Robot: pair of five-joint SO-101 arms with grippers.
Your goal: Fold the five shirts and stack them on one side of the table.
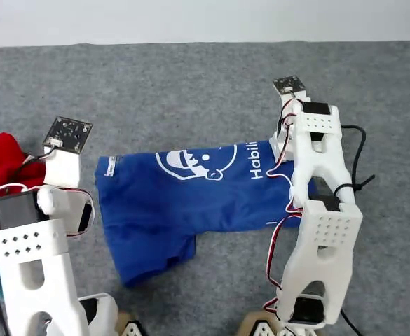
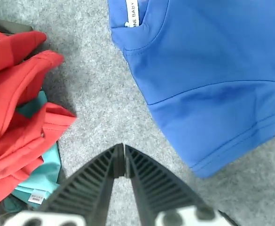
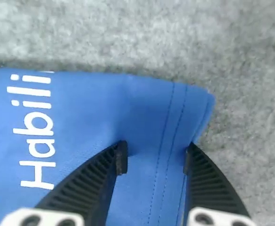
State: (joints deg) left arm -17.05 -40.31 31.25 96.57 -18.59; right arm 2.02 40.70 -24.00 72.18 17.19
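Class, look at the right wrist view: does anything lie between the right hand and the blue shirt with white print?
Nothing visible: the right hand sits open, straddling the stitched hem of the blue printed shirt.

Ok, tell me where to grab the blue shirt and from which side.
Take the blue shirt at its stitched hem, near the corner, coming straight down from above. It lies flat on the table, so only a top pinch can gather cloth, and the doubled hem probably gives the firmest bite. The right claw hangs open astride it.

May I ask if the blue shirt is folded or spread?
Partly folded: on the blue shirt, the print is cut at one edge.
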